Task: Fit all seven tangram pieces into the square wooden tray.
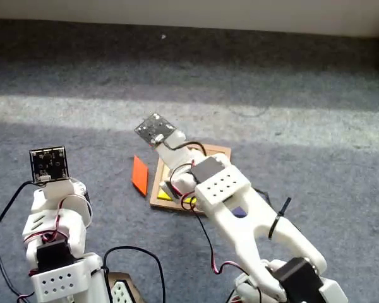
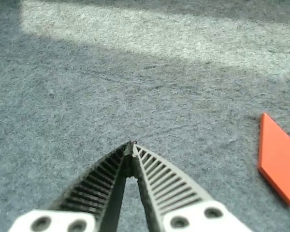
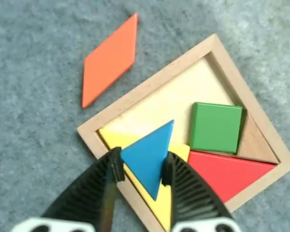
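Right pincer (image 3: 141,166) is clamped on the blue triangle (image 3: 150,152), one finger on its square corner, the other on the long edge opposite, and the triangle's point sticking out beyond the tips. From the wrist camera the blue triangle overlaps the yellow triangle (image 3: 160,208) at one corner of the tray (image 3: 150,83); can't tell if it's resting on the yellow or held just above it. High view puts the yellow at the tray's near-left corner. Also in the tray: green square (image 3: 216,126), with the red triangle (image 3: 227,174) along one side and a wood-coloured triangle (image 3: 255,144) along the adjacent side, both tight against it. Bare tray floor covers the area between the green square and the rim facing the orange piece. Orange parallelogram (image 3: 109,60) lies flat on the grey surface (image 1: 290,95), outside the tray, just beside its left rim with a small gap. Right arm (image 1: 240,202) comes in from the near-right edge and stretches far-left, wrist over the tray. Left arm (image 1: 54,233) is folded up at near left, well apart from the tray. Left pincer (image 2: 131,146) has its tips together with nothing between them, aimed at bare surface, with the orange parallelogram off to its right, not touching.
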